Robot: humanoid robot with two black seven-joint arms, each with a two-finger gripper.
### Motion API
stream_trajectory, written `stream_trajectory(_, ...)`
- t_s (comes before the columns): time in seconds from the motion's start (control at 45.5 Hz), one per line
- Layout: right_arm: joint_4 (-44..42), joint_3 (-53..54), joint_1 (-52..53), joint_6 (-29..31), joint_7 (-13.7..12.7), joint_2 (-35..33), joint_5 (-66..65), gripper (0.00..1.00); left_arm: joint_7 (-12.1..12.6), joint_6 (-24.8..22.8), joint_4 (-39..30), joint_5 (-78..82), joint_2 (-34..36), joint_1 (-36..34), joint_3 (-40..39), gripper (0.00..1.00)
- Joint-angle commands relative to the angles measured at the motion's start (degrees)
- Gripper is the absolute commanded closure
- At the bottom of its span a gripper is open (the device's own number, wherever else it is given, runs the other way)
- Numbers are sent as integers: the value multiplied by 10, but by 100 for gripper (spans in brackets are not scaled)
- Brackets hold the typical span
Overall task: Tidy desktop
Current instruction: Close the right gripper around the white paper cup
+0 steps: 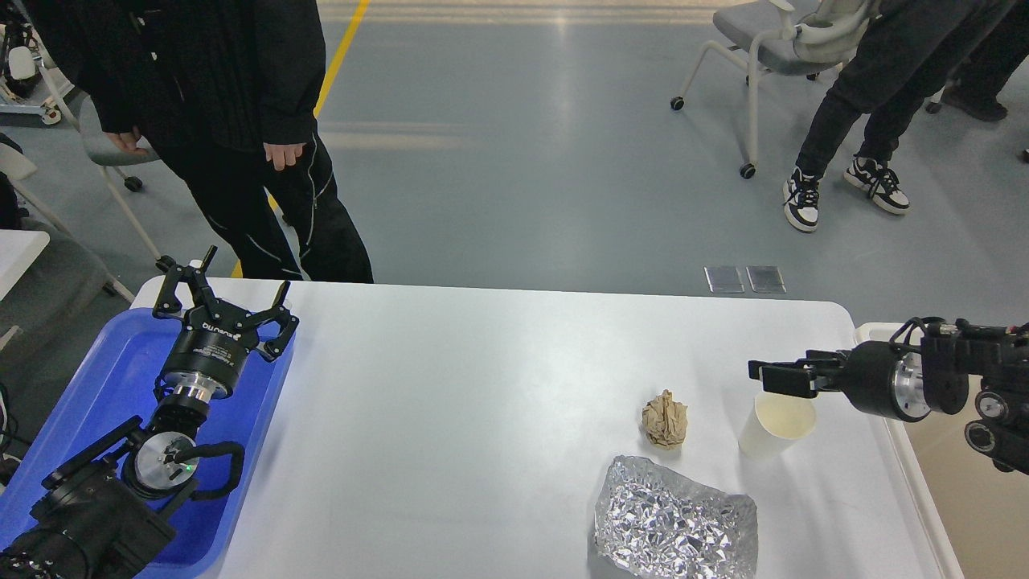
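The white desktop (482,386) holds a crumpled brown paper ball (665,419), an upright, empty white paper cup (776,424) and a crumpled sheet of silver foil (675,524), all at the front right. My right gripper (772,376) hovers just over the cup's far rim, pointing left. It is seen side-on, so its fingers cannot be told apart. My left gripper (225,296) is open and empty over the far end of the blue tray (96,386) at the left.
A cream-coloured bin (977,498) stands off the desktop's right edge. A person in black (241,121) stands at the far left corner. Another person (876,96) and a wheeled chair (764,48) are on the grey floor beyond.
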Motion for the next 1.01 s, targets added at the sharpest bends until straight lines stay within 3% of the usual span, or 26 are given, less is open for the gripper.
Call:
stream_trajectory(0.0,-38,-63,-12,-49,-4,20,-30,0,0,0,0,0,0,0,0,0)
stream_trajectory(0.396,-120,-66,-41,-81,2,66,-22,6,0,0,0,0,0,0,0,0)
stream_trajectory(0.527,-129,-66,-41,-81,0,75,-21,26,0,0,0,0,0,0,0,0)
stream_trajectory(0.593,-129,-66,-38,-81,1,75,-21,44,0,0,0,0,0,0,0,0)
stream_trajectory(0.637,-130,-66,-36,-80,0,75,-21,51,0,0,0,0,0,0,0,0)
stream_trajectory(0.813,-131,-66,-34,-80,0,74,-19,100,0,0,0,0,0,0,0,0)
stream_trajectory(0.989,-127,-66,-32,-74,2,72,-7,100,0,0,-1,0,0,0,0,0)
